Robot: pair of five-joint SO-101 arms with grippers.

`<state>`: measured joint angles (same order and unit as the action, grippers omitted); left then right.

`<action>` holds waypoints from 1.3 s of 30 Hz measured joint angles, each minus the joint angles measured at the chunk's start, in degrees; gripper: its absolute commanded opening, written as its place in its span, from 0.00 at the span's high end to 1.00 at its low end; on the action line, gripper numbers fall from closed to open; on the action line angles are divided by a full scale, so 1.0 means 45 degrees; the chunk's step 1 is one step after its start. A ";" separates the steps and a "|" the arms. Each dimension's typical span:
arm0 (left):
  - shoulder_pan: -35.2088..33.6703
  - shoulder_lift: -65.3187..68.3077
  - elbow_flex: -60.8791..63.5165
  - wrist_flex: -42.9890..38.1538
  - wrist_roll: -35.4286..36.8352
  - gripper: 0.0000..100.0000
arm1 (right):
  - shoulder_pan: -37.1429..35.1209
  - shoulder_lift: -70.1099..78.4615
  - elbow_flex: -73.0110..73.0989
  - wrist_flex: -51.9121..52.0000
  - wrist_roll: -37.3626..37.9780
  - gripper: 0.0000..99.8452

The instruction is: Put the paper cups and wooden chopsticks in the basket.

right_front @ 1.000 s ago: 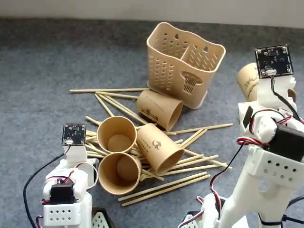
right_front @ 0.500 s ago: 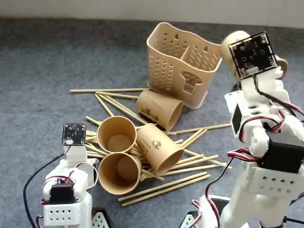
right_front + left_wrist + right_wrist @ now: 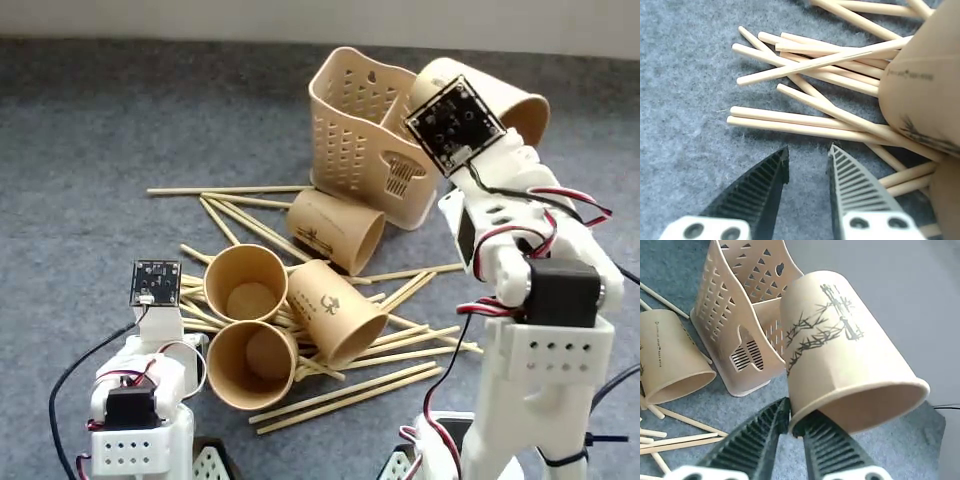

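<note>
Tipping the paper cup [image 3: 840,350] base-down before release should help. The right gripper [image 3: 790,422] pinches its rim, seemingly above the basket [image 3: 735,305] at one o'clock. The left gripper [image 3: 807,155], jaws slightly spread, hovers over chopsticks [image 3: 790,120] at seven o'clock.

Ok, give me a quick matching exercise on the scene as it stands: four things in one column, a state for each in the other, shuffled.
Things:
1. held paper cup
2. basket
3. wooden chopsticks
4. left gripper

States:
A. scattered flat on the table
B. jaws open, nothing between them
C. off the table, rim pinched by the right gripper
D. standing upright on the table

Pairs: 1-C, 2-D, 3-A, 4-B.
</note>
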<state>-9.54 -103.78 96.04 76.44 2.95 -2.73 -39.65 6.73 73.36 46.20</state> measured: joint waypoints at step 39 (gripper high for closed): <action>0.0000 0.0000 0.0000 0.0000 0.0000 0.86 | -0.0938 0.0000 0.0449 -0.2872 -0.1133 0.90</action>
<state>-9.54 -103.78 96.04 76.44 2.95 -6.95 -39.65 8.75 60.44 41.10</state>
